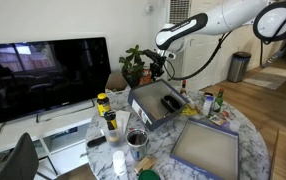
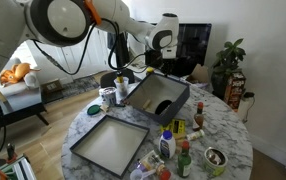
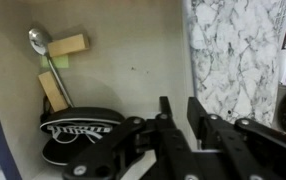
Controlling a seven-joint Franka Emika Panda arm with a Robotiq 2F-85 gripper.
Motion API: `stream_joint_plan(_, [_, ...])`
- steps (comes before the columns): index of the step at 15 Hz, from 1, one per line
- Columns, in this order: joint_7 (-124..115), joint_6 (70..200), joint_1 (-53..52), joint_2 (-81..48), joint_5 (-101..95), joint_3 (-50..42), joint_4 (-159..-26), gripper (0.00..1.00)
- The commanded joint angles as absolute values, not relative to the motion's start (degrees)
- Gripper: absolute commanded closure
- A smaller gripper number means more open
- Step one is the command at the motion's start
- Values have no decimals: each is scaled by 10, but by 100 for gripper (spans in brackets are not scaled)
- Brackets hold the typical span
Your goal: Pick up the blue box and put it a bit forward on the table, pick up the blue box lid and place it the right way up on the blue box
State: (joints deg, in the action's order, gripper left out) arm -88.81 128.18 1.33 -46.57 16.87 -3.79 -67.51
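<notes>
The blue box (image 1: 153, 110) sits tilted over the table (image 1: 255, 140), with its gripped side raised, in both exterior views (image 2: 175, 104). My gripper (image 3: 180, 108) straddles one box wall and is opening around it. It also shows in both exterior views (image 1: 159, 70) (image 2: 167, 74). The wrist view shows the box's grey inside (image 3: 123, 60) holding a spoon (image 3: 38, 40), wooden blocks (image 3: 68, 46) and a black item (image 3: 78, 128). The blue box lid (image 1: 205, 152) lies beside the box with its pale grey inside facing up (image 2: 108, 145).
Bottles (image 1: 103, 105) and a cup (image 1: 136, 138) stand beside the box. More bottles (image 2: 178, 145) and a bowl (image 2: 215, 157) crowd the table edge. A TV (image 1: 43, 75) and a plant (image 1: 133, 65) stand behind. Marble top (image 3: 233, 50) shows beside the box wall.
</notes>
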Motion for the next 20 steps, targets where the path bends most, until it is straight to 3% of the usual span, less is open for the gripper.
stream_joint_plan(1, [-900, 1271, 22, -490, 172, -31, -625, 42])
stream_joint_plan(7, [-823, 1239, 43, -398, 176, -17, -707, 0])
stream_joint_plan(17, [-656, 1078, 46, -276, 190, -23, -931, 0])
stream_joint_plan(18, [-679, 1079, 42, -313, 190, -30, -863, 0])
stream_joint_plan(20, [-667, 1078, 40, -304, 190, -30, -895, 0])
